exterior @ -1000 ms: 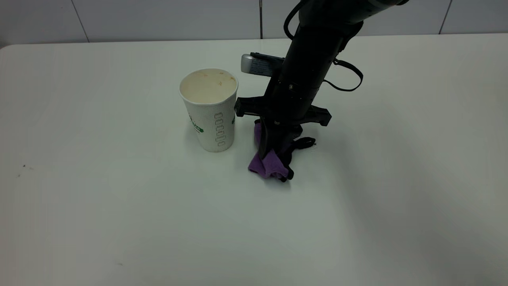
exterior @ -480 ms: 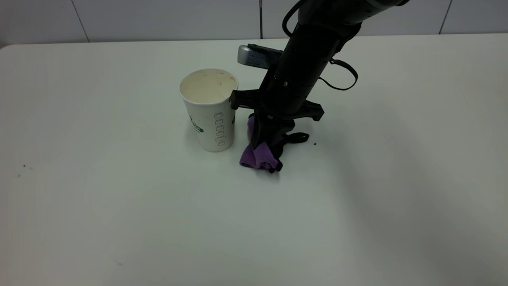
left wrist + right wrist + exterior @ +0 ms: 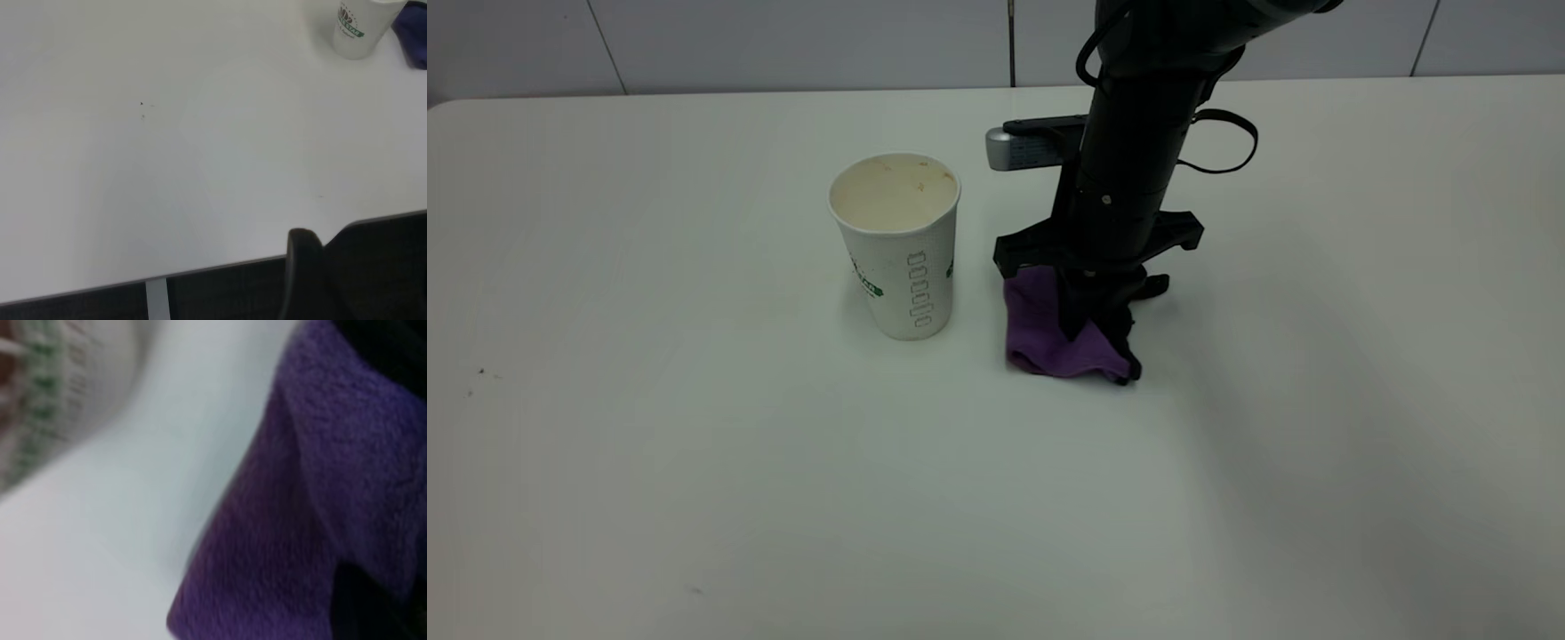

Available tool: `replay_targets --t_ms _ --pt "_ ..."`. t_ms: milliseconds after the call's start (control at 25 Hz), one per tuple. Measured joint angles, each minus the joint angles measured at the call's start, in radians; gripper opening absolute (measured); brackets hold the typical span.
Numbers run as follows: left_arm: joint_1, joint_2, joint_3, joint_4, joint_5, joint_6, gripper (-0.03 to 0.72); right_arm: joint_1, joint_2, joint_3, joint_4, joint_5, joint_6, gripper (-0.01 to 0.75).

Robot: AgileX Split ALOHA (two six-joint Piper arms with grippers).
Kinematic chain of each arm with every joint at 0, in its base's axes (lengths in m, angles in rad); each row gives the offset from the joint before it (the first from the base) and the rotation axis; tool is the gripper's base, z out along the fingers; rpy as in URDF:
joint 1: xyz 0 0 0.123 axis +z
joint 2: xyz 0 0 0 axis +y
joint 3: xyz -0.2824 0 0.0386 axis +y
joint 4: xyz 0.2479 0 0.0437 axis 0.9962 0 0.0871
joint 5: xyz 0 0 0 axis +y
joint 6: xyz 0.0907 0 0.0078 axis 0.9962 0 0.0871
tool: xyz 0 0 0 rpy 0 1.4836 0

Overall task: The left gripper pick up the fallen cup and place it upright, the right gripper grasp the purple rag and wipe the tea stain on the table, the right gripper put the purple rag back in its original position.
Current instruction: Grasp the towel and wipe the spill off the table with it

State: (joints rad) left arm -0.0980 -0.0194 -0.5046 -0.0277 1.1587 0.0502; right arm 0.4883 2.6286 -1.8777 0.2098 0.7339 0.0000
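Observation:
The white paper cup [image 3: 895,244] with green print stands upright on the white table [image 3: 694,462], its inside tea-stained. My right gripper [image 3: 1104,351] points down just right of the cup and is shut on the purple rag [image 3: 1040,333], pressing it against the table. In the right wrist view the rag [image 3: 320,520] fills the right half of the picture, with the cup [image 3: 53,393] close beside it. No tea stain shows on the table by the rag. The left arm is out of the exterior view, parked beyond the table's edge. Its wrist view shows the cup [image 3: 357,27] far off.
A few tiny dark specks [image 3: 480,372] lie on the table at the far left. The table's edge [image 3: 200,270] shows in the left wrist view. A tiled wall [image 3: 783,44] runs behind the table.
My right gripper dragged the rag left toward the cup, then swept it back to the right. The rag now lies more spread out. The cup has not moved.

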Motion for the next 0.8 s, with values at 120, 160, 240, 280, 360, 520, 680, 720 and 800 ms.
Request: replay_targets --t_ms 120,160,240,280,360,520,680,720,800 --pt "0.0 0.0 0.0 0.0 0.0 -0.001 0.448 0.0 0.0 0.0 -0.114 0.035 0.044 0.045" --pt "0.0 0.0 0.0 0.0 0.0 -0.001 0.448 0.0 0.0 0.0 -0.141 0.045 0.058 0.045" --pt "0.0 0.0 0.0 0.0 0.0 -0.001 0.448 -0.009 0.0 -0.001 -0.188 0.07 0.081 0.045" --pt "0.0 0.0 0.0 0.0 0.0 -0.001 0.448 -0.016 0.0 -0.001 -0.201 0.08 0.088 0.045" --pt "0.0 0.0 0.0 0.0 0.0 -0.001 0.448 -0.044 0.0 -0.002 -0.218 0.098 0.095 0.045" --pt "0.0 0.0 0.0 0.0 0.0 -0.001 0.448 -0.123 0.0 -0.002 -0.239 0.116 0.097 0.045" --pt "0.0 0.0 0.0 0.0 0.0 -0.001 0.448 -0.21 0.0 -0.002 -0.273 0.126 0.096 0.045" --pt "0.0 0.0 0.0 0.0 0.0 -0.001 0.448 -0.23 0.0 -0.002 -0.284 0.129 0.097 0.045" --pt "0.0 0.0 0.0 0.0 0.0 -0.001 0.448 -0.279 0.0 -0.002 -0.313 0.14 0.097 0.045"
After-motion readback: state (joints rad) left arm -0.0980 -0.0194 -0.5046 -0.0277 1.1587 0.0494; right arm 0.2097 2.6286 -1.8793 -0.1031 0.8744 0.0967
